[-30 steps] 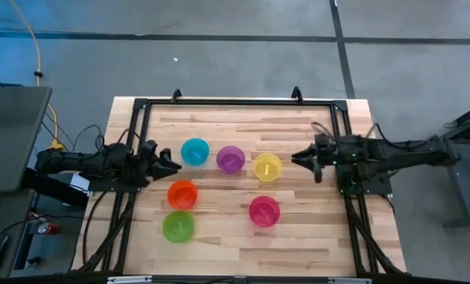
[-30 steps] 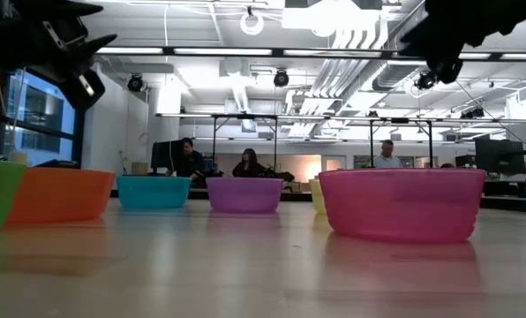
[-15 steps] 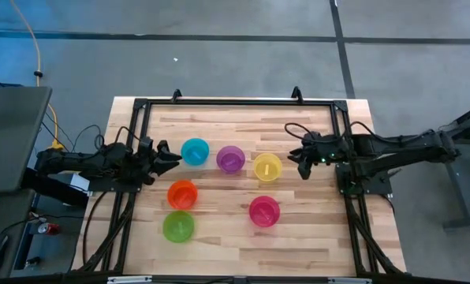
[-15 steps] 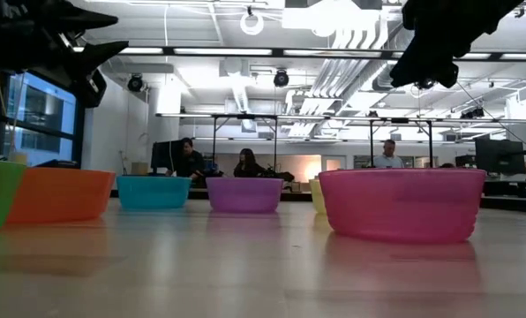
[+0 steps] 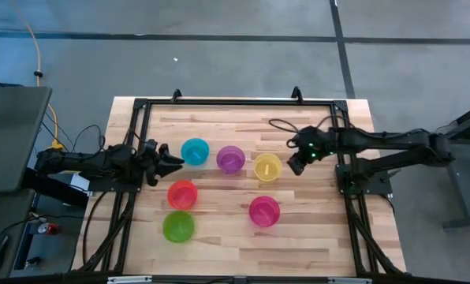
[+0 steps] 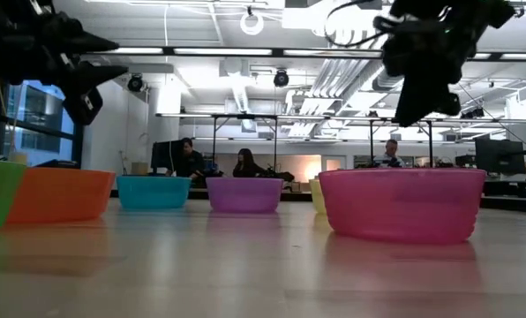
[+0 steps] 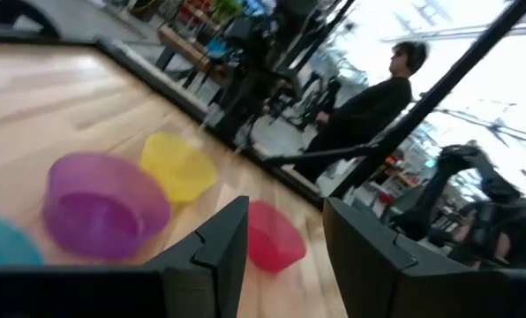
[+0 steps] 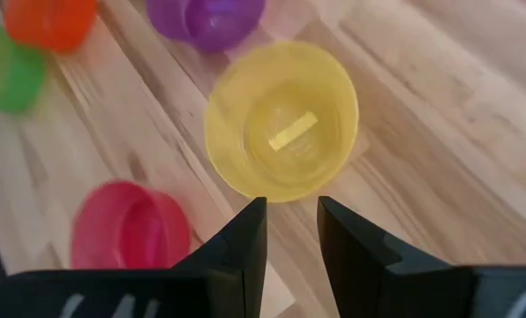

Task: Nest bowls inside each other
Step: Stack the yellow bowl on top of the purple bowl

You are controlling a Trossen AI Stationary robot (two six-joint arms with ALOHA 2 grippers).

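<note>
Nearest the front edge of the worktop point(image 5: 298, 237) sit the green bowl point(image 5: 178, 226) and pink bowl point(image 5: 264, 211), then orange point(image 5: 182, 193), then blue point(image 5: 195, 151), purple point(image 5: 230, 158) and yellow point(image 5: 267, 166); all six stand apart, so no nesting is done. The right hand point(image 5: 294, 166) hovers spread beside the yellow bowl, and the left hand point(image 5: 172, 162) hovers spread near the blue one.

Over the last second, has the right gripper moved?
Yes. In the low view the right gripper has come down and tipped its fingers downward near the yellow bowl, now just beside its rim; the bowl is in the same spot.
</note>
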